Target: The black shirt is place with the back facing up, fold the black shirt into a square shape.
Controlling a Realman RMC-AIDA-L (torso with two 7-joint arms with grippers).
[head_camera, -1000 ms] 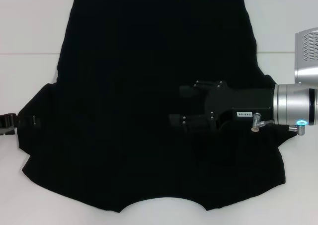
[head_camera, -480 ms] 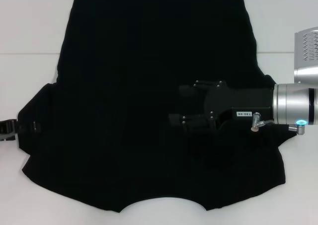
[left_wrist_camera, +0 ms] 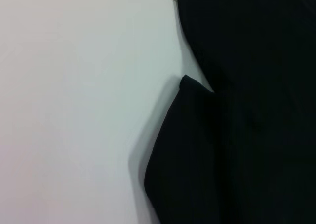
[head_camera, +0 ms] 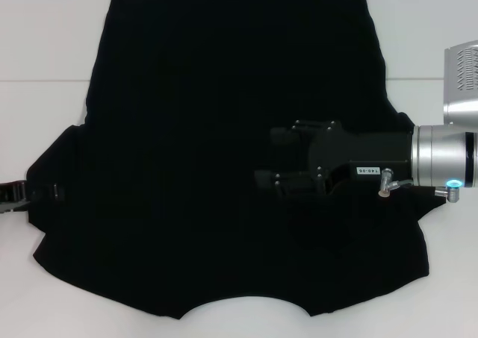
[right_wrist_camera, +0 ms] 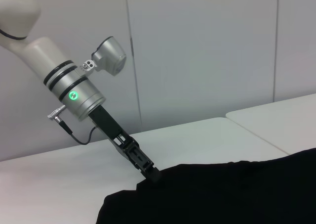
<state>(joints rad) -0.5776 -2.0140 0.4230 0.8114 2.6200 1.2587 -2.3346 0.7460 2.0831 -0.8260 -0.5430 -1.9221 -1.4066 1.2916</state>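
The large plain black soft cloth T-shirt (head_camera: 231, 159) lies spread flat on the white counter (head_camera: 45, 39), hem at the far side and neckline cut-out at the near edge. No lettering shows on the upward face, which fits the back being up. It is not yet folded.

The left tool (head_camera: 37, 192) is at the outer edge of the shirt's left sleeve. The right wrist view shows its tip (right_wrist_camera: 150, 175) down at the cloth's edge, which rises a little there. This reads as getting ready to pinch the sleeve, probably to carry it inward. Whether its jaws have actually closed on the cloth I cannot tell, since black fingers merge with black fabric.

The right tool (head_camera: 280, 163) reaches in from the right over the middle of the shirt, its two fingers set apart with a clear gap and nothing visibly between them. It likely waits there to pin or steady the body.

In the head view most of the left arm is cut off. The left wrist view gives only the sleeve corner (left_wrist_camera: 185, 150) against the counter, with no fingers. Whether the right tool touches the cloth is unclear.
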